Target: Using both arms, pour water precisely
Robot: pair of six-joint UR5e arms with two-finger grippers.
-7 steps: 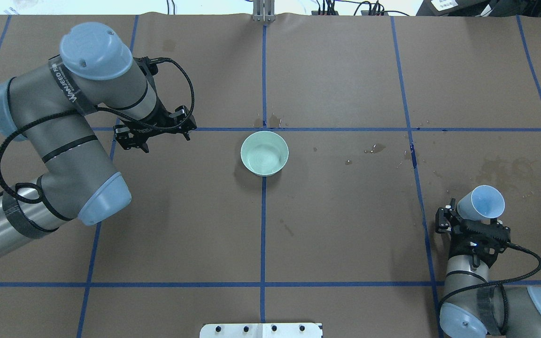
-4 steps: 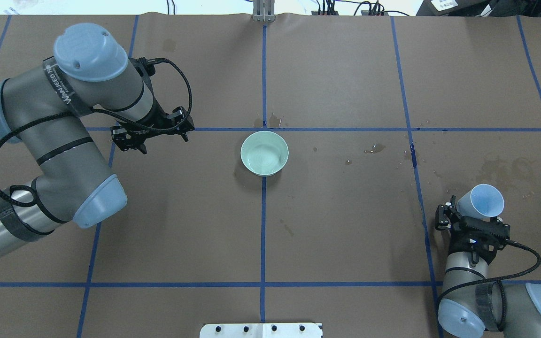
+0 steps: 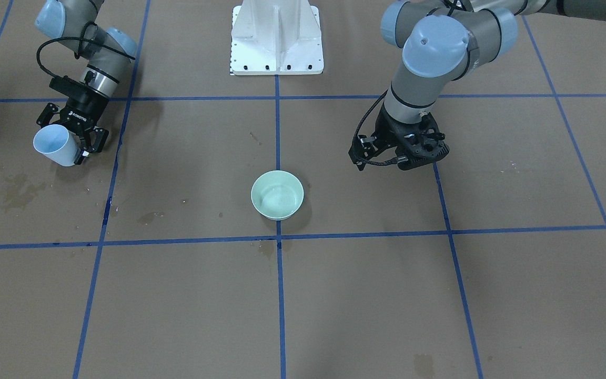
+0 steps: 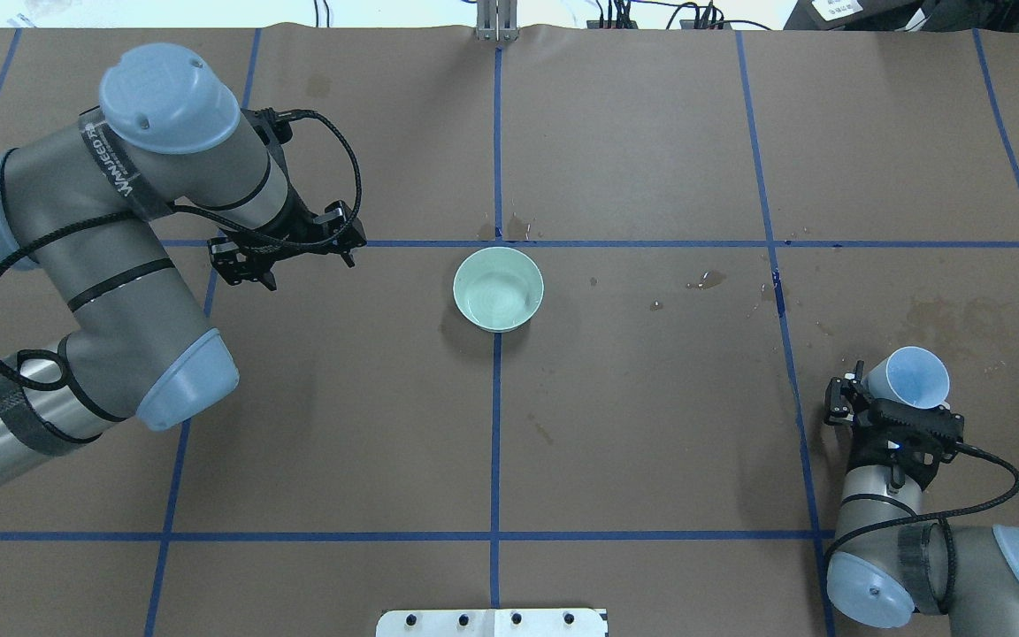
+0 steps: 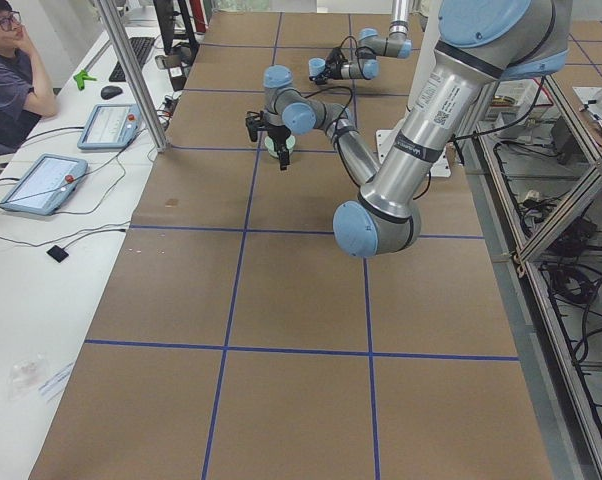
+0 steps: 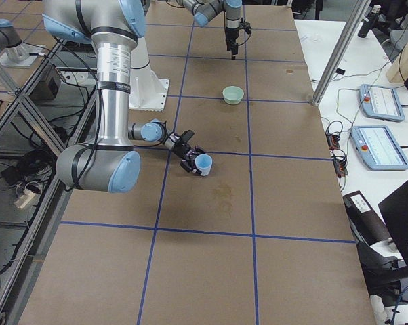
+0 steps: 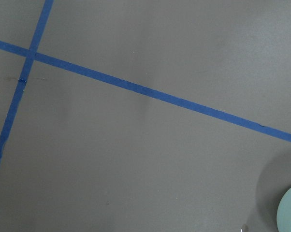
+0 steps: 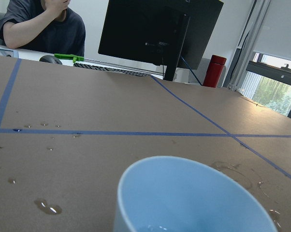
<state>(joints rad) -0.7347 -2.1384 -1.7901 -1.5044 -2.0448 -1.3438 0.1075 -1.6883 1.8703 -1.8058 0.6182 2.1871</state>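
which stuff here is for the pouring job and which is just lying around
For the job: blue cup between the right tool's open fingers; green bowl mid-table; left tool.
Just lying about: dark stains; spilled drops; white pedestal; tablets on the side desk.

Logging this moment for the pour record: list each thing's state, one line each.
Right gripper, open around the blue cup.
Blue cup, upright on the table, far from the bowl, nothing pouring out.
Green bowl, upright on the table, shallow water inside.
Left gripper, open, empty, beside the bowl.
Table, some wet spots and stains.
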